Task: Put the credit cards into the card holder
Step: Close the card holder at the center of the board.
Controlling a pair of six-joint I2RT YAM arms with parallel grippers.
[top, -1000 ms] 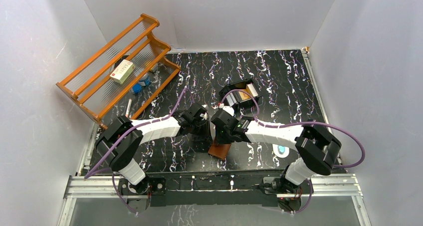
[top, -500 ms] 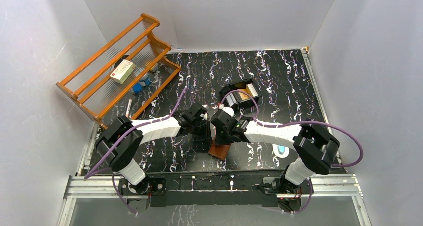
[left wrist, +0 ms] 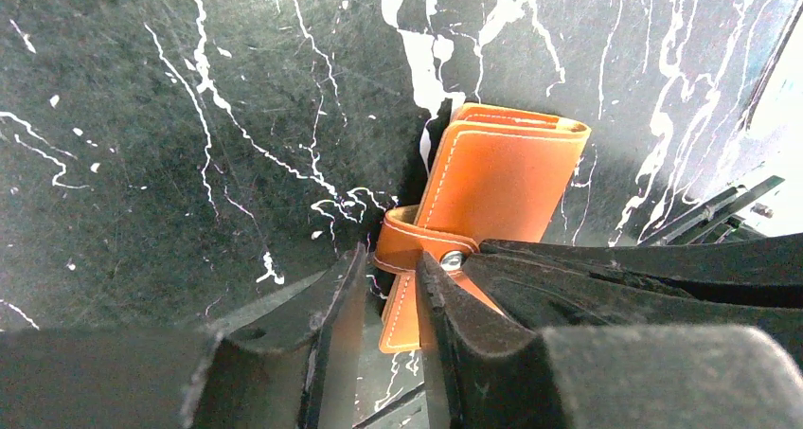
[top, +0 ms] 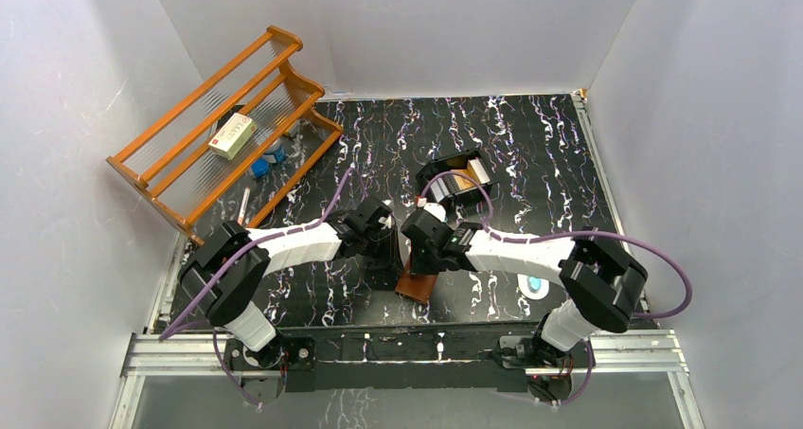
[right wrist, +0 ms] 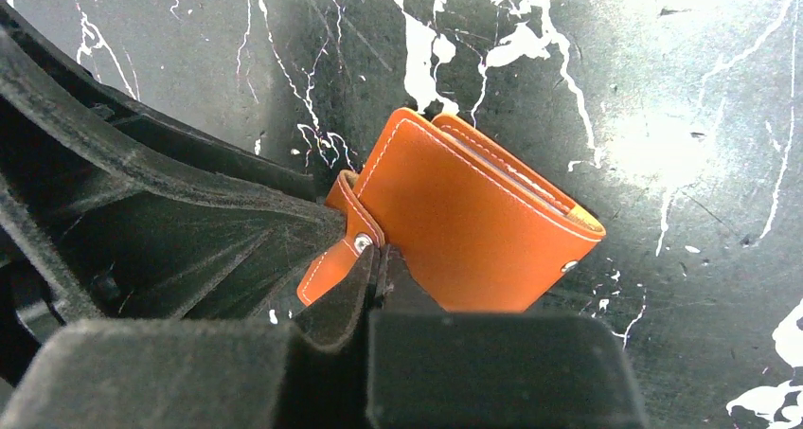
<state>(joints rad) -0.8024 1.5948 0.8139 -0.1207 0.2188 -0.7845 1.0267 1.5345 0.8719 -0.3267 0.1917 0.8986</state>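
You are working at the lower middle of the overhead view, where both arms are meeting over the card holder (top: 417, 285). It is sitting folded on the dark surface (top: 530, 154), with its strap (right wrist: 352, 223) pointing toward the tools.

Your right tool (right wrist: 376, 263) is closed and appears to be pinching the strap just beside the metal snap (right wrist: 361, 244). I judge this is so the flap can be pulled open.

Your left tool (left wrist: 391, 259) is standing with its jaws slightly apart and the strap end lying in the gap. I cannot confirm that it is gripping anything, and it is probably steadying the holder.

The credit cards (top: 467, 175) are waiting in the black tray (top: 437, 185) at the upper middle of the frame, well apart from the holder. I cannot see inside the folded holder.
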